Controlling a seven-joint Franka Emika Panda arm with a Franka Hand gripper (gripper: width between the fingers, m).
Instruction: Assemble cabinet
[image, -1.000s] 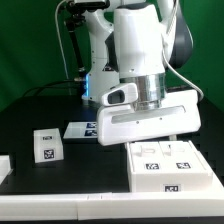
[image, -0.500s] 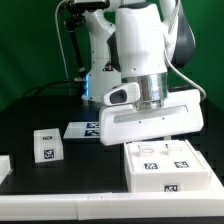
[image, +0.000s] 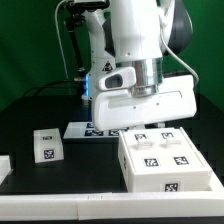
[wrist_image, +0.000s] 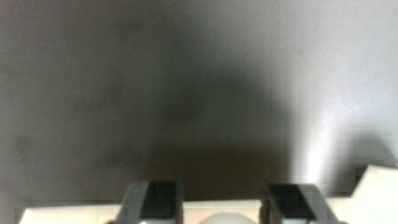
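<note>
The gripper (wrist_image: 226, 200) has lifted the cabinet's far end, its fingers closing on it, bringing more of the cabinet's top into view. The cabinet's tagged face looks upward; I cannot tell its long axis.

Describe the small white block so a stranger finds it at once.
On the black table, the big white cabinet sits at the exterior view's right. The block stands alone toward the exterior view's left. It is a small cube with a tag on its front, while the cabinet is wide with several tags on top.
</note>
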